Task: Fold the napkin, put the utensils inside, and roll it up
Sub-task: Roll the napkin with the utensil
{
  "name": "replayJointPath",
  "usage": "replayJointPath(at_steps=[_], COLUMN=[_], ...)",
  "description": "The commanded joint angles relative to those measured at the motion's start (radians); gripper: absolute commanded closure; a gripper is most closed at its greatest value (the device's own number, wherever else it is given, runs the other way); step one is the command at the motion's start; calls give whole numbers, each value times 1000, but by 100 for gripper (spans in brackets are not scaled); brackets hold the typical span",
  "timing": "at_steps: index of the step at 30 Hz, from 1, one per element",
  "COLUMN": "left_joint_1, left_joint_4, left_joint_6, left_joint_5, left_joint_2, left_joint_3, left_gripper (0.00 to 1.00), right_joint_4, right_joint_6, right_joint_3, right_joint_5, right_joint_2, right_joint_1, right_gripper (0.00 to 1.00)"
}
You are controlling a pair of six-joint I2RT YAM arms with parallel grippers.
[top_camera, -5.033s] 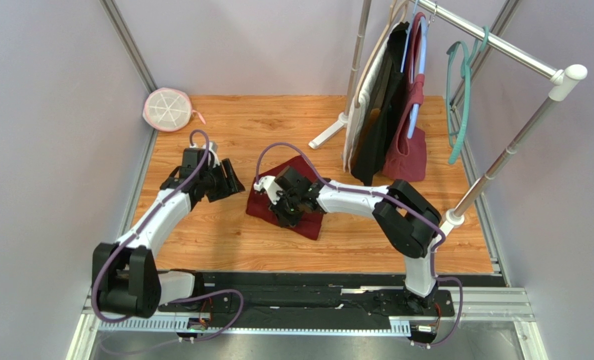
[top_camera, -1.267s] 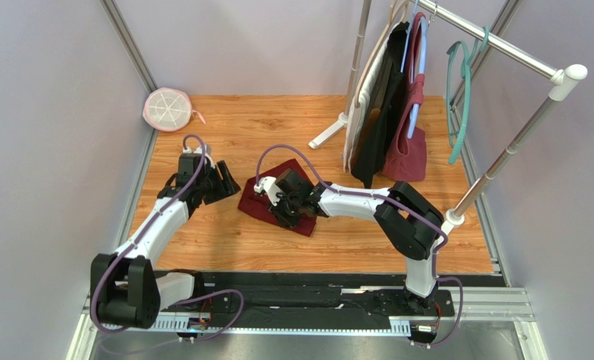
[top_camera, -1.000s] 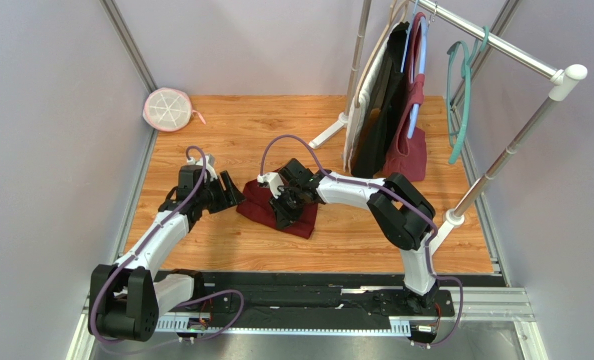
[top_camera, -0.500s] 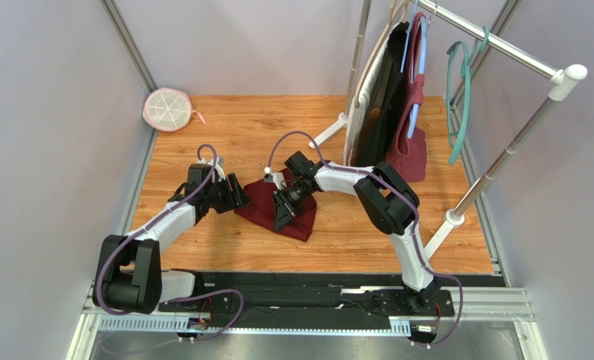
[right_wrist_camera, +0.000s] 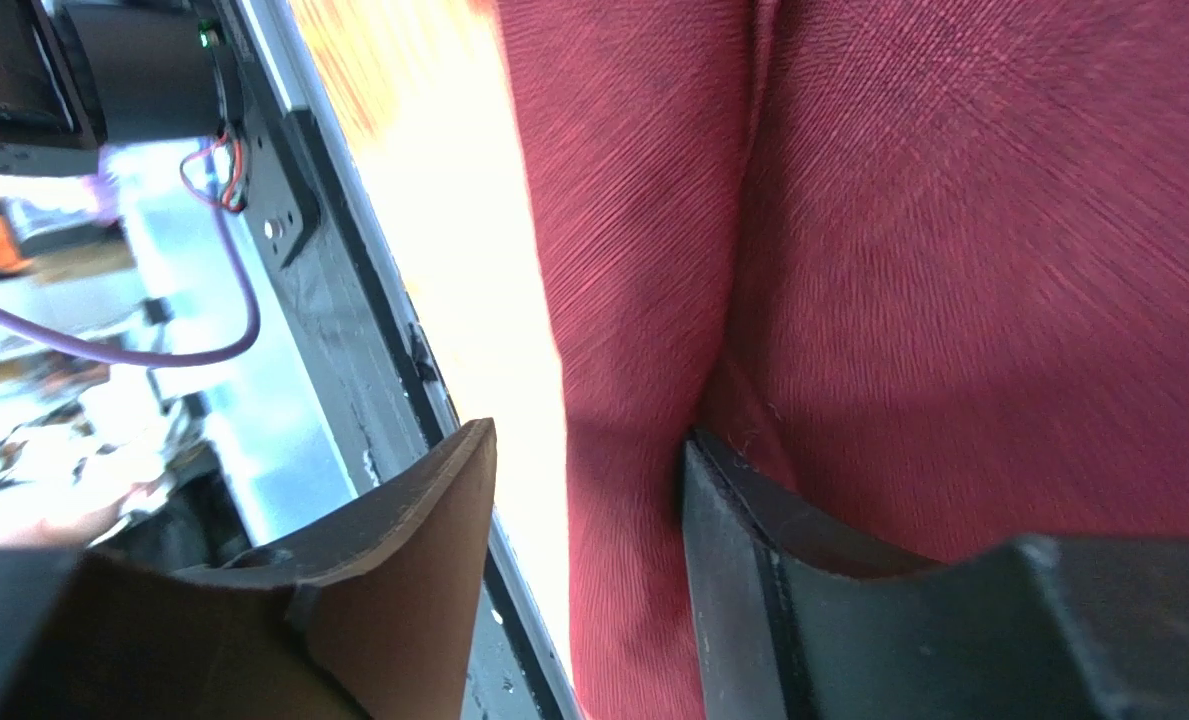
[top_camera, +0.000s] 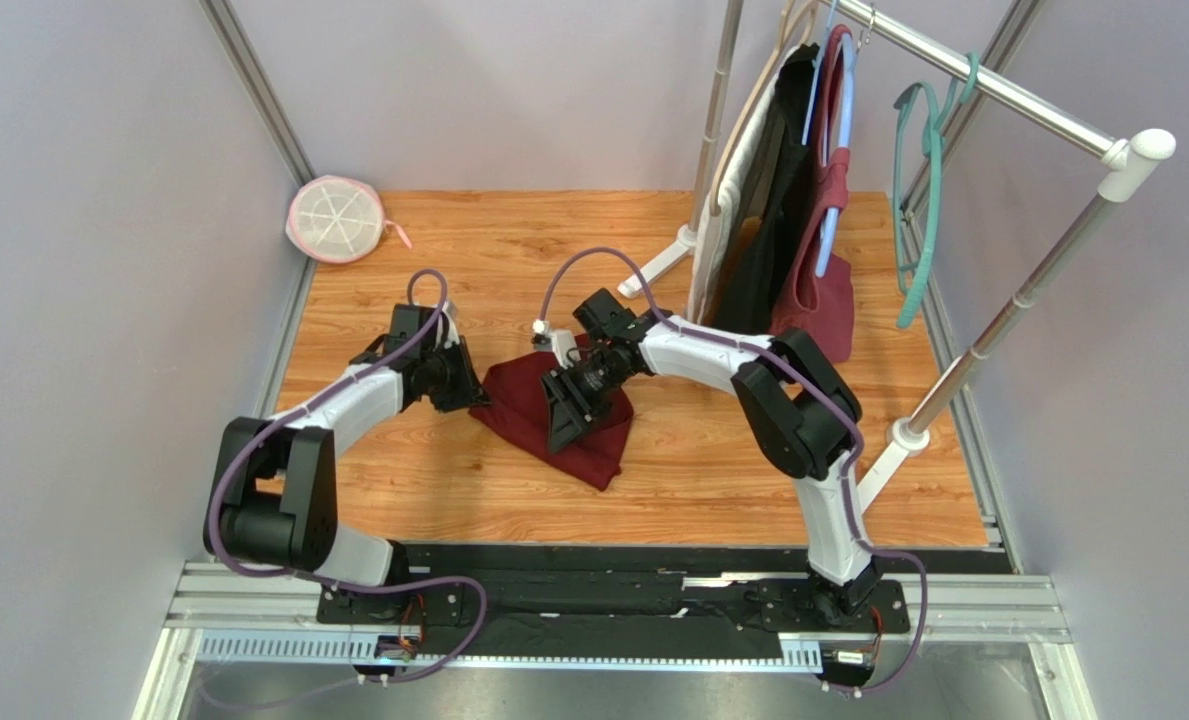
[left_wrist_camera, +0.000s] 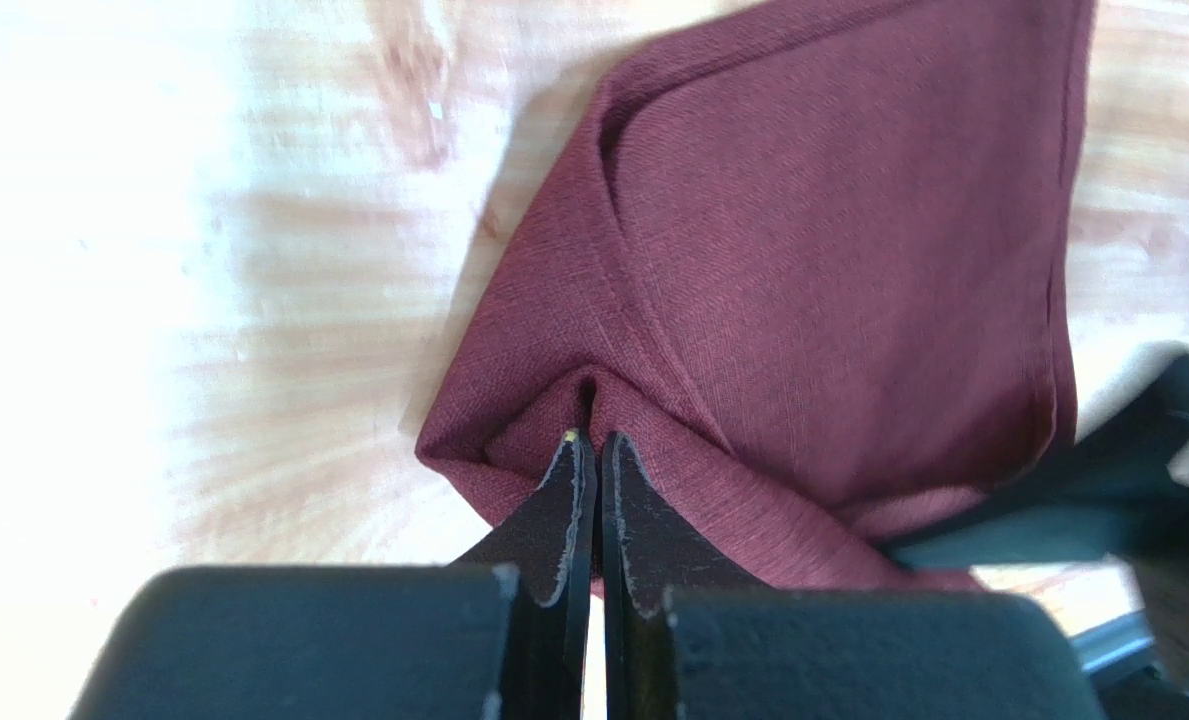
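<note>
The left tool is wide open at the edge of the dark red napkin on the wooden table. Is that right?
No. The left tool is shut, not wide open: the left wrist view shows its fingers pressed together, pinching a fold. It is at the edge of the dark red napkin on the wooden table.

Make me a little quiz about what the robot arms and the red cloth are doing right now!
1. True or false: the left gripper is pinching the maroon napkin.
2. On the right gripper, the jaws are: A) apart, B) shut tight, C) out of sight.
3. Fill in: the round pink-rimmed disc lies at the table's far ___ corner.
Key: 1 true; 2 A; 3 left.
</note>
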Motion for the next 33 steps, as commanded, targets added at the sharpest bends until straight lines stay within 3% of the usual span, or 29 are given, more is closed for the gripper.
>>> replayJointPath(at_steps=[1, 5, 9, 15, 33], left_joint_1=[1, 2, 4, 13, 27], left_joint_4=[-67, -93, -102, -107, -94], left_joint_6=[30, 35, 35, 34, 30], left_joint_5=[-22, -14, -3, 21, 55], left_joint_2=[63, 111, 146, 172, 186], left_joint_3=[91, 126, 149, 170, 180], left_gripper=[100, 100, 100, 100, 100], right_joint_4=[19, 78, 208, 372, 447], right_joint_6=[6, -54, -131, -211, -297], right_joint_3=[-15, -79, -159, -248, -274], right_joint_5=[176, 400, 727, 1000, 1111], right_joint_2=[-177, -266, -324, -332, -174], right_joint_1=[12, 74, 211, 348, 411], right_gripper=[46, 44, 44, 43, 46])
